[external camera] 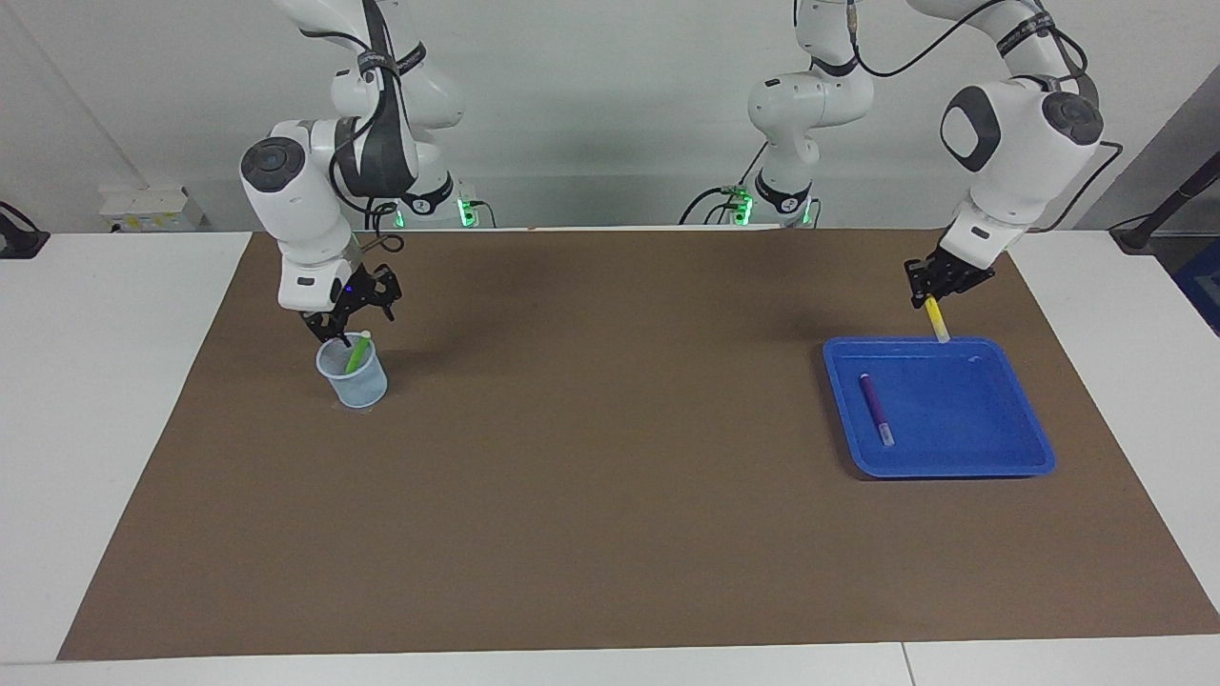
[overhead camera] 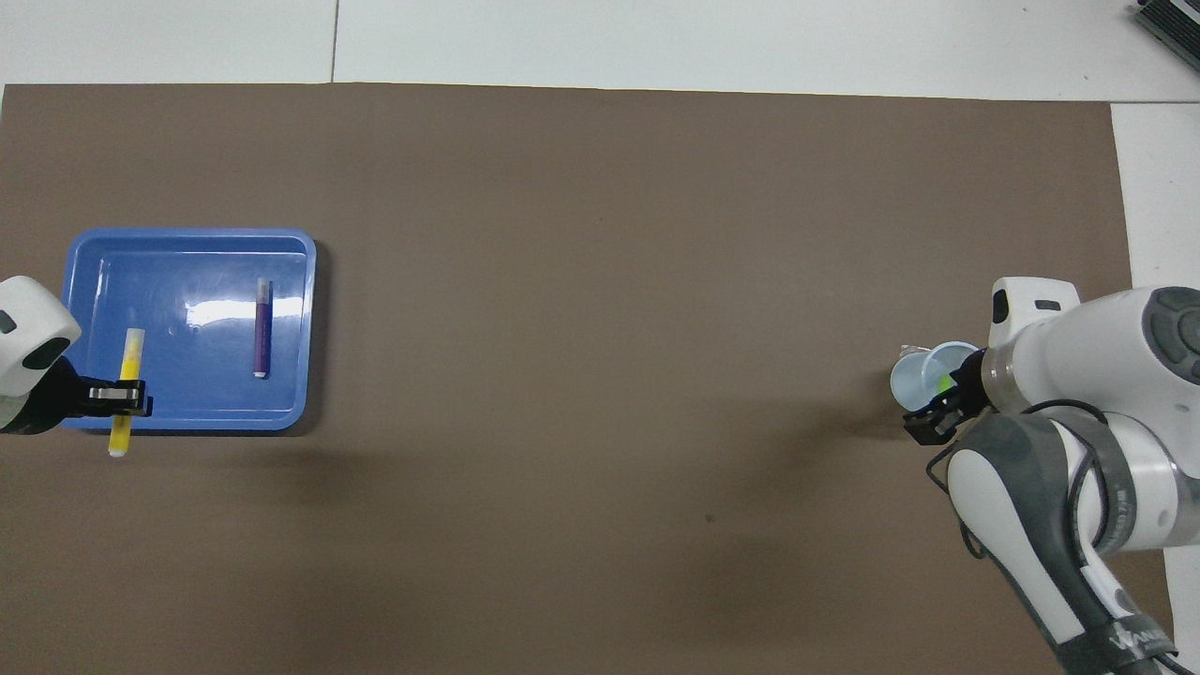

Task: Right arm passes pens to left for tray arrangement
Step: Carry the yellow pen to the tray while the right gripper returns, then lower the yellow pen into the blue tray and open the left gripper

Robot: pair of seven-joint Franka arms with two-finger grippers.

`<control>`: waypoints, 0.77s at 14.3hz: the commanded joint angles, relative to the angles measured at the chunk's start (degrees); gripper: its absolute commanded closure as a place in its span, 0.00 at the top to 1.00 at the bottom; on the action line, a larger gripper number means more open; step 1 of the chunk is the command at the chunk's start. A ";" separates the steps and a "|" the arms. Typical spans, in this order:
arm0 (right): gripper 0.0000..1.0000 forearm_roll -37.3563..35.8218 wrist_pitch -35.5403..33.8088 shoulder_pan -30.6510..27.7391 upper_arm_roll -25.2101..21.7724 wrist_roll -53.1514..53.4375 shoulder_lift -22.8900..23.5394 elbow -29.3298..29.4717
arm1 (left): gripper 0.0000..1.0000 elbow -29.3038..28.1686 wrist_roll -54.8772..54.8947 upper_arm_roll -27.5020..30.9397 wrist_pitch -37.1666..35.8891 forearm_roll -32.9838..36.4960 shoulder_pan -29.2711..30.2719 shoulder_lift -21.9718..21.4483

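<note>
The blue tray (external camera: 953, 469) lies toward the left arm's end of the table, and it shows in the overhead view too (overhead camera: 187, 234). The purple pen (external camera: 875, 408) (overhead camera: 262, 328) lies flat in it. My left gripper (external camera: 932, 297) (overhead camera: 120, 398) is shut on the yellow pen (external camera: 938, 321) (overhead camera: 128, 361) and holds it tilted over the tray's rim nearest the robots. My right gripper (external camera: 341, 329) (overhead camera: 937, 417) is at the top of the green pen (external camera: 356, 356) (overhead camera: 941, 382), which stands in a translucent cup (external camera: 355, 381) (overhead camera: 907, 380).
A brown mat (external camera: 610, 476) covers the table between the cup and the tray. White table surface borders it on three sides.
</note>
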 commanded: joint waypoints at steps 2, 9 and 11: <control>0.77 -0.99 3.02 -0.56 0.85 -0.18 0.31 -1.56 | 0.00 2.81 1.28 -0.48 4.25 1.46 1.13 5.82; 0.74 -1.35 7.43 -1.35 0.85 -0.53 1.19 -3.15 | 0.00 4.04 1.28 -0.48 11.73 1.46 1.92 13.11; 0.71 -1.78 7.43 -1.61 0.85 -0.88 1.19 -3.15 | 0.00 4.66 1.28 -0.48 14.80 1.46 1.92 16.19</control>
